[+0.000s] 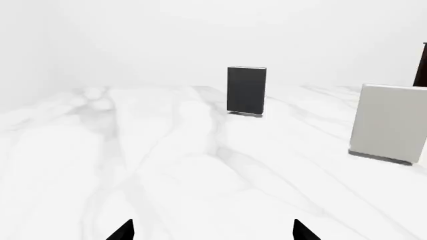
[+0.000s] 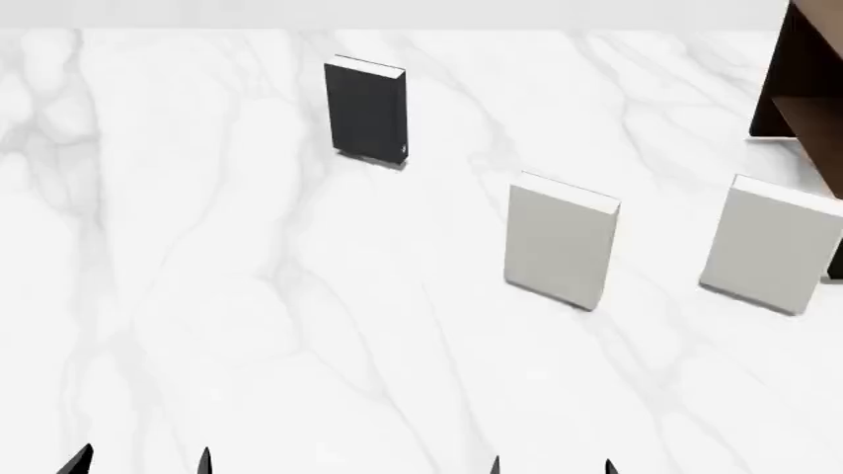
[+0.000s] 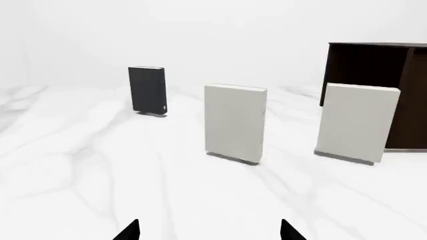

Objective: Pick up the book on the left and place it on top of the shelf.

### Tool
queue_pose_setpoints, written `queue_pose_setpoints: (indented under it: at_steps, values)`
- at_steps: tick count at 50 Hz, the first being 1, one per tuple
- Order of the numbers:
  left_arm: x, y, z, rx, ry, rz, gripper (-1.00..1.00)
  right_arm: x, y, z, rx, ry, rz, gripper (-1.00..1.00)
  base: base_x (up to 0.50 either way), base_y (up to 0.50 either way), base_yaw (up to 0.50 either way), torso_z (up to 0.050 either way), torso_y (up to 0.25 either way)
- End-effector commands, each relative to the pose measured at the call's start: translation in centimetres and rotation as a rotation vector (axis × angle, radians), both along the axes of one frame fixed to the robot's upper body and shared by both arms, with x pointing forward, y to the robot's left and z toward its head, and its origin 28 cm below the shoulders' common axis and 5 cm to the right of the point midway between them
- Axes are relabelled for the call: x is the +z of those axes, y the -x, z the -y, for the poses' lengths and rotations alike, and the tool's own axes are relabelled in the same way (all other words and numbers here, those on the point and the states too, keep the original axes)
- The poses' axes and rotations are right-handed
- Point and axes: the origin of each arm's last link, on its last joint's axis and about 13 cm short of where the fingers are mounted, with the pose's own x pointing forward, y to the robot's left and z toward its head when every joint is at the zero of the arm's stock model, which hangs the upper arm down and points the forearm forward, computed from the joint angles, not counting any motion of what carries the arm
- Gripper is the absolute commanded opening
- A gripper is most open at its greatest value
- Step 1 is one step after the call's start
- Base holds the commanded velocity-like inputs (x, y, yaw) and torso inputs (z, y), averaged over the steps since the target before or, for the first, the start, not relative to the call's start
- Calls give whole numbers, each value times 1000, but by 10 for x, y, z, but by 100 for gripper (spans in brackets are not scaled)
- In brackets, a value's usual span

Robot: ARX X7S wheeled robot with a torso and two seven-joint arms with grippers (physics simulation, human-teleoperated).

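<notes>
nothing done yet; black book upright on the table, untouched, well apart from the shelf; left gripper and right gripper both spread, holding nothing; reach, grasp, placing all left.

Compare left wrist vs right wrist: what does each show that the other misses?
Left wrist only: nothing extra beyond its own open left claw tips.

Right wrist only: the second upright light-grey book nearest the shelf, most of the dark brown wooden shelf unit, and the open right claw tips.

Both: the upright black hardcover book, one light-grey book in the middle, a sliver of that shelf, and the white marble tabletop. Neither claw touches anything.
</notes>
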Motion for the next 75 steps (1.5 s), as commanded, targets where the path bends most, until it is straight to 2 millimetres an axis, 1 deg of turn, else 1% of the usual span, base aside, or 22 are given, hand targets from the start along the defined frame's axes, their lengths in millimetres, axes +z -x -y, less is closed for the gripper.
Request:
queue_pose_setpoints:
  at_steps: [1,12,24,33,40,47,50,51,53,54,55,56,57,58,61,62,63,64,67,68,72,75]
  values:
    - [0,0,-1,-10,15,-3,100,0,0,0,-10,5,1,100,0,0,0,0,0]
    - [0,-1,1,-34,0,-14,100,-1,0,-1,-21,17,7,100,0,0,0,0,0]
    - [0,-1,0,-12,-5,-11,100,0,0,-1,-33,29,21,100,0,0,0,0,0]
    - [-1,-2,0,-6,-7,-13,100,0,-1,-1,-46,24,18,100,12,-500,0,0,0]
    - [0,-1,0,-3,-13,-11,100,0,-1,-1,-61,26,24,100,2,-41,0,0,0]
    - [2,0,1,-2,-15,-7,100,1,-1,-1,-63,27,26,100,0,0,0,0,0]
    - [11,-3,-1,6,-9,-37,100,7,-3,0,-64,43,-4,100,0,0,0,0,0]
    - [26,-7,-3,-21,9,-38,100,21,-7,0,-36,27,-36,100,0,0,0,0,0]
    - [43,-12,-5,-20,0,-37,100,39,-10,1,-26,44,-18,100,0,0,0,0,0]
    - [67,-20,-8,-37,3,-33,100,65,-15,2,-9,37,0,100,0,0,0,0,0]
    - [77,-24,-9,-47,0,-28,100,76,-18,2,-1,39,1,100,0,0,0,0,0]
    - [93,-29,-12,-56,1,-24,100,91,-24,3,11,29,6,100,0,0,0,0,0]
    - [103,-33,-13,-51,-5,-19,100,99,-29,3,16,21,3,100,0,0,0,0,0]
    - [127,-41,-16,-57,-11,4,100,123,-39,4,23,16,2,100,0,0,0,0,0]
    - [157,-47,-18,-70,-66,30,100,156,-50,5,28,18,23,100,0,0,0,0,0]
    - [175,-51,-19,-77,-83,41,100,174,-56,5,27,29,42,100,0,0,0,0,0]
    - [181,-53,-19,-76,-94,54,100,181,-59,5,31,25,40,100,0,0,0,0,0]
    - [196,-58,-20,-91,-72,52,100,196,-64,4,40,21,42,100,0,0,0,0,0]
    - [212,-63,-22,-92,-74,66,100,213,-72,4,47,21,42,100,0,0,0,0,0]
    - [220,-66,-23,-95,-74,75,100,223,-77,5,48,13,37,100,0,0,0,0,0]
    - [231,-69,-24,-98,-73,93,100,237,-86,9,34,15,57,100,0,0,0,0,0]
    - [234,-70,-26,-97,-73,103,100,240,-89,11,28,13,61,100,0,0,0,0,0]
